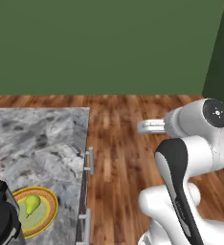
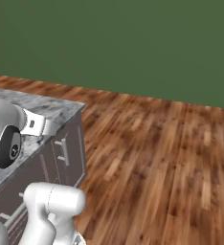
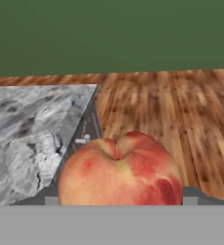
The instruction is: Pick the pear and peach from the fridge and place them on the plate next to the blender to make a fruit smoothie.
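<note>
The red-orange peach (image 3: 119, 173) looms large in the hand view, with my gripper (image 3: 120, 201) shut on it and a finger tip at each side of it. It hangs over the wooden floor, to the right of the counter. On the grey marble counter (image 1: 37, 143) the yellow-orange plate (image 1: 50, 209) lies at the lower left, with the yellow-green pear (image 1: 31, 203) resting in it. The dark blender (image 1: 1, 217) stands right beside the plate on its left. My white hand (image 1: 150, 126) is held to the right of the counter, well beyond the plate. The fridge is out of view.
The counter ends at a corner (image 2: 78, 106) with dark drawer fronts and metal handles (image 1: 90, 160) below. Wooden floor (image 2: 157, 153) spreads to the right of it, up to a green wall (image 1: 109, 43).
</note>
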